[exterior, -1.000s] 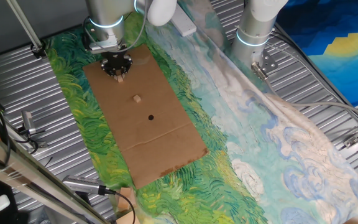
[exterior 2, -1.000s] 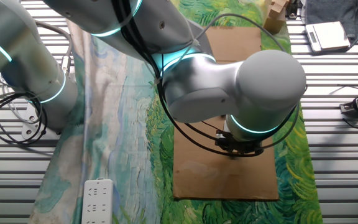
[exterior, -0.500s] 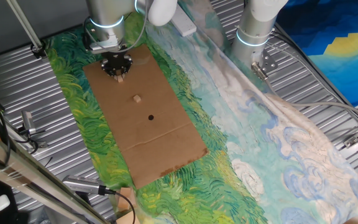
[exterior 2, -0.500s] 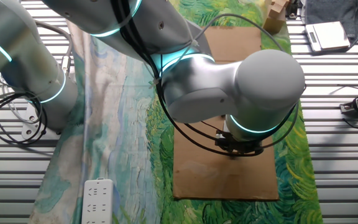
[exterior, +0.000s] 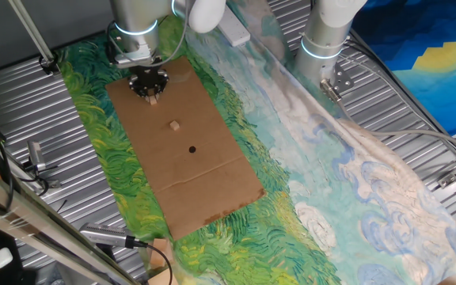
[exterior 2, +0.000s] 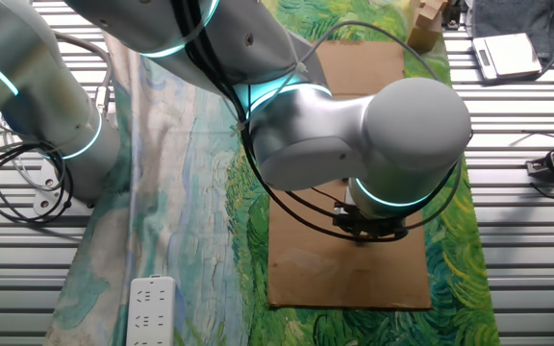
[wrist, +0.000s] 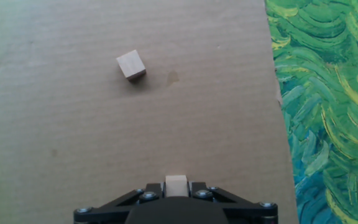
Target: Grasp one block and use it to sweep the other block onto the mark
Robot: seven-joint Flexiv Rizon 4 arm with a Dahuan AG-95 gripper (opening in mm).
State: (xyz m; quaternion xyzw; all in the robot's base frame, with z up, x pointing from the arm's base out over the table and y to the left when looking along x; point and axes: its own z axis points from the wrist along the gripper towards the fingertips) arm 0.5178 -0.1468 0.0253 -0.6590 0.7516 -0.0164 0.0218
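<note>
The loose block [wrist: 131, 65] sits alone on the cardboard sheet [exterior: 204, 182], and from the fixed view the mark [exterior: 191, 149] is just past it, on the side away from the arm, so block [exterior: 174, 125] and dot are close but not touching. The other block [wrist: 176, 185] is pinched between the fingers [exterior: 152, 97] at the far end of the sheet, well apart from the loose one.

Honestly nothing has changed over the last second: arm, blocks and dot are all exactly where they were. Looks like a pause with the grasp done and the sweep not started yet. The loose block lies roughly between the held one and the dot, so a push along that line seems like the plan.

The cardboard lies on a green and blue painted cloth [exterior: 331, 174] spread over a ribbed metal counter [exterior: 418, 103]. A white power strip [exterior 2: 150, 308] lies on the cloth, and from the other side the arm's bulk [exterior 2: 354, 135] hides the blocks.
</note>
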